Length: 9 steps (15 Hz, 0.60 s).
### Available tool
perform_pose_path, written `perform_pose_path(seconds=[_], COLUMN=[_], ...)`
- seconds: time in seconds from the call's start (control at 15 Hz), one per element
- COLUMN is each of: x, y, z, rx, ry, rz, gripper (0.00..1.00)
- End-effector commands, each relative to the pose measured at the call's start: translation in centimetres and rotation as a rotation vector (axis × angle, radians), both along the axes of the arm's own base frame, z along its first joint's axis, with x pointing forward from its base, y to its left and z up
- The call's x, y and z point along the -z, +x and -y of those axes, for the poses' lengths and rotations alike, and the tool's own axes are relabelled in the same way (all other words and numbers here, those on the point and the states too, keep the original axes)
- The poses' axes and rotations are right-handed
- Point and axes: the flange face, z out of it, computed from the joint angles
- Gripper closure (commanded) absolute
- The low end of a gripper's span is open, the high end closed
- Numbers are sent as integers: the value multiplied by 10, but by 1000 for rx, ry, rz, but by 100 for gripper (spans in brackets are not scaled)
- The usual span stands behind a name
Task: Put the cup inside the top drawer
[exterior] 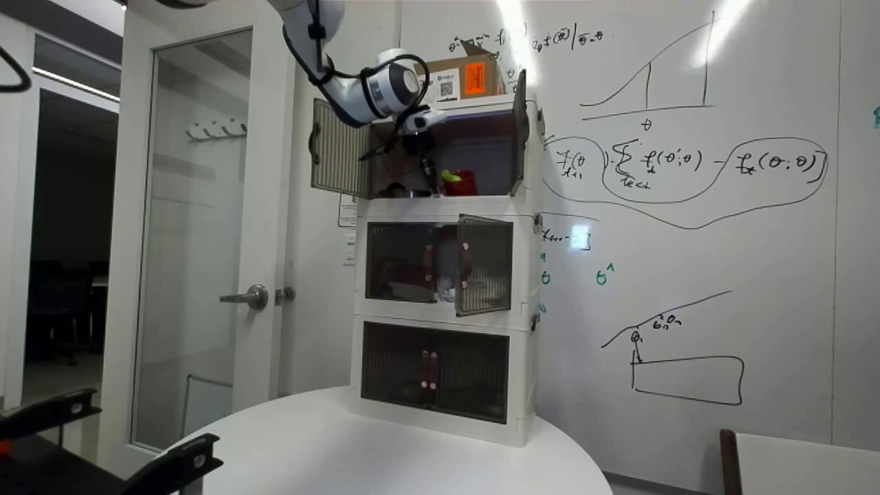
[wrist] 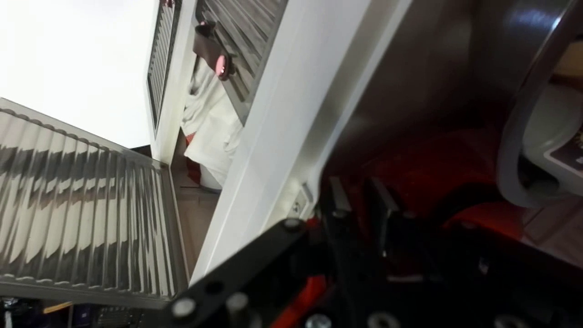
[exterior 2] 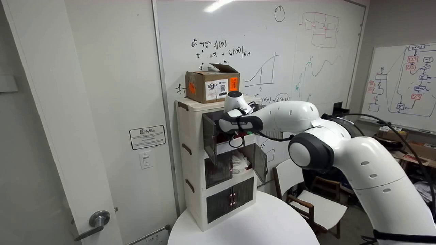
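Closest to us is our gripper (wrist: 362, 198), its tips only a little apart; we can't tell if they hold anything. The red cup (exterior: 465, 184) sits just beside it inside the top drawer (exterior: 485, 151). Pulling out crooked, we might tip it.

I had the cabinet (exterior 2: 195, 166) on the table (exterior: 399, 454), the whiteboard (exterior: 687, 268) behind it, the box (exterior 2: 212, 86) on top, the cup (exterior: 465, 185) in the top drawer (exterior: 485, 152) just beside my gripper (wrist: 361, 198).
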Motion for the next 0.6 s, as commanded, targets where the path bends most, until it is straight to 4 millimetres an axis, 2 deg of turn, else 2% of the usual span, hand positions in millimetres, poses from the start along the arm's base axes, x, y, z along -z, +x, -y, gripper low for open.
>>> perform_pose_path(seconds=[0.0,0.07,0.13,0.2,0.53], x=[-7,-8,-8,-10,-15], y=[5,6,6,7,10], z=[3,4,4,5,2], rx=[-62,-71,-72,-73,-70], ry=[47,48,50,51,41], rz=[-65,-72,-79,-83,-63], gripper=[95,95,74,60,27])
